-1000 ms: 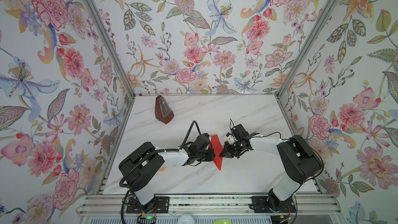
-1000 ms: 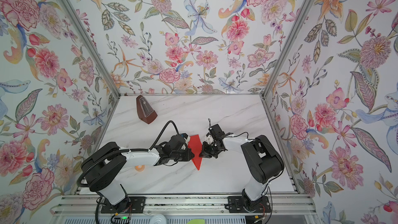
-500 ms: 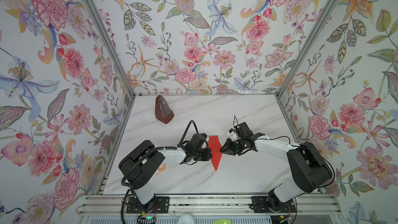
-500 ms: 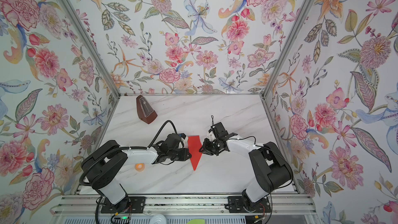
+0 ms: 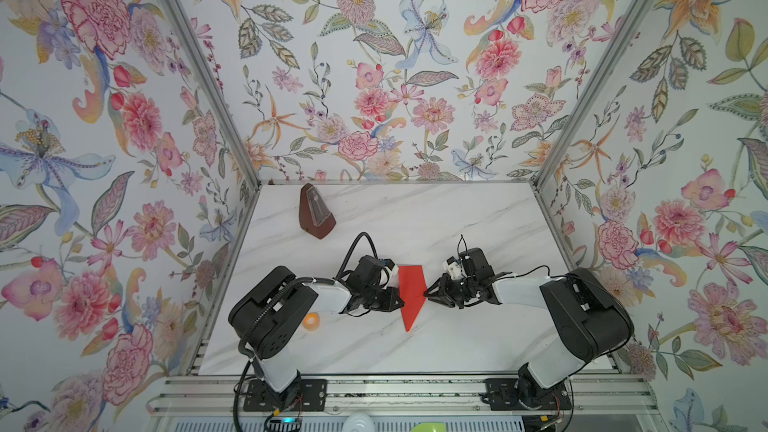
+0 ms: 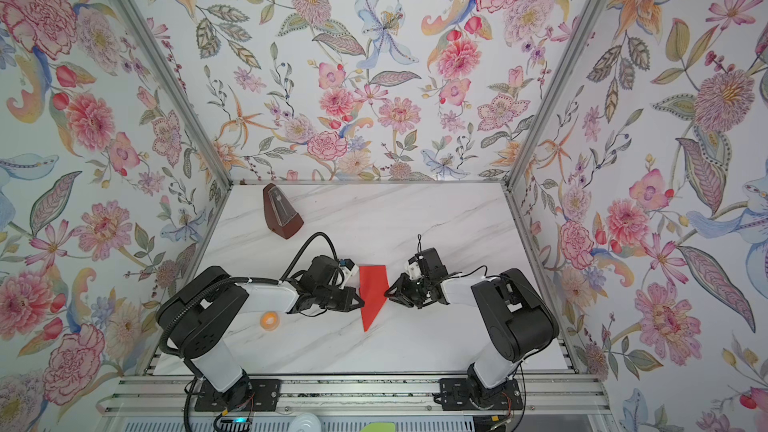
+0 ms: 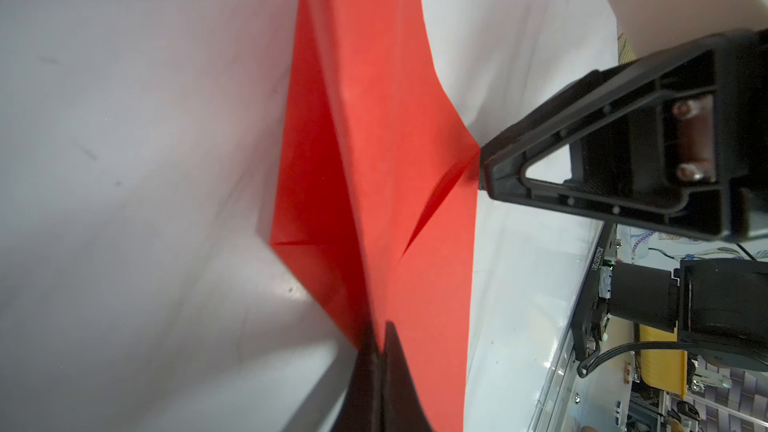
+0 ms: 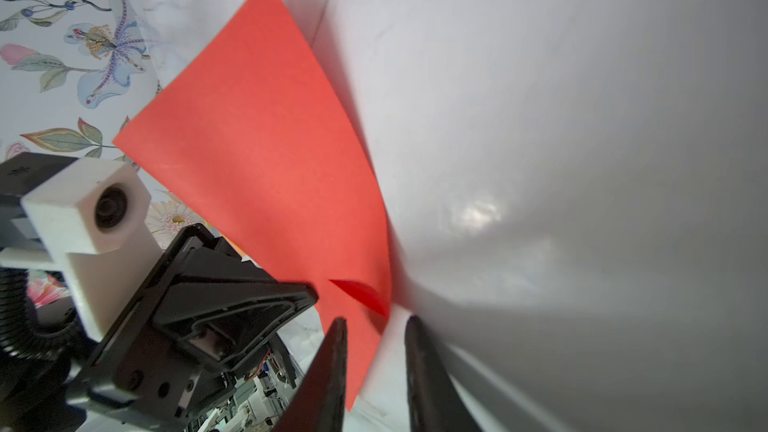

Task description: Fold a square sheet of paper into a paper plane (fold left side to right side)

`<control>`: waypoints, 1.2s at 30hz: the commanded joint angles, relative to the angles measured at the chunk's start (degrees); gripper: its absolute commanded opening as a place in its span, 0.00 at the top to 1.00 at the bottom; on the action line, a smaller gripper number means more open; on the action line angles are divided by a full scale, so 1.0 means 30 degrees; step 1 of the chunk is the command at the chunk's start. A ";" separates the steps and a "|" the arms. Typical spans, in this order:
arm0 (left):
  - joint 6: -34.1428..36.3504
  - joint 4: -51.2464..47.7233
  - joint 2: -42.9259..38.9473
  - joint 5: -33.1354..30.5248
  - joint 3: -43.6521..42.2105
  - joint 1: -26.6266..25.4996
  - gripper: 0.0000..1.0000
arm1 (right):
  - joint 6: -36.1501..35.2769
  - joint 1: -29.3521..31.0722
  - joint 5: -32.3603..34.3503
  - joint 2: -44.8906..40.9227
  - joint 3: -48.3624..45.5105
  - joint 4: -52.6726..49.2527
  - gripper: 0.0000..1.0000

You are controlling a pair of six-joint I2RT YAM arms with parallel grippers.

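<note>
While sitting on the white marble-patterned tabletop (image 5: 457, 226) between both arms, the thin bright red paper sheet (image 5: 411, 292), folded into a narrow pointed dart, is being pinched along its near edge by the left gripper (image 7: 379, 336), whose jaws are pressing together on it. The right gripper (image 8: 376, 326) is meeting the opposite edge with jaws standing apart, clamping nothing.

Bench middle: we find the folded red paper (image 5: 411, 295) hemmed in, with the left tool (image 5: 400, 305) at its left edge and the right tool (image 5: 426, 295) at its right corner.
Upper left of bench: metronome (image 5: 316, 213) blocks us.
Lower left: orange roll (image 5: 311, 321) beside the left arm.
Upper right, lower middle of bench (image 5: 478, 222): open to us.
Sides: flowered walls (image 5: 124, 160) shut us in.
</note>
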 commanded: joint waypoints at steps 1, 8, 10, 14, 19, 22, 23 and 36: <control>0.0702 -0.0704 0.0560 0.0469 -0.0523 0.0197 0.97 | 0.0919 -0.0083 -0.0485 0.0842 -0.0605 0.2132 0.76; 0.0710 -0.0779 0.0384 0.0413 -0.0615 0.0319 0.97 | 0.1219 -0.0061 -0.0505 0.0466 -0.0895 0.2328 0.86; 0.0704 -0.0698 0.0413 0.0467 -0.0612 0.0336 0.97 | 0.1124 -0.0061 -0.0485 0.0222 -0.0793 0.2005 0.88; 0.0643 -0.0512 0.0385 0.0660 -0.0618 0.0327 0.97 | 0.0971 -0.0003 -0.0405 -0.0208 -0.0526 0.1425 0.97; 0.0589 -0.0398 0.0441 0.0928 -0.0557 0.0326 0.97 | 0.0269 0.0686 0.0487 -0.1119 0.0633 -0.0986 1.00; 0.0413 -0.0102 0.0470 0.1133 -0.0511 0.0315 0.98 | -0.0327 0.1301 0.1625 -0.1534 0.1758 -0.3251 1.00; 0.0359 -0.0006 0.0494 0.1222 -0.0524 0.0317 0.98 | -0.0470 0.1499 0.1987 -0.1589 0.2131 -0.3922 1.00; 0.0292 0.0311 0.0534 0.1653 -0.0409 0.0337 0.99 | -0.0679 0.3834 0.3612 0.0408 0.5067 -0.6227 1.00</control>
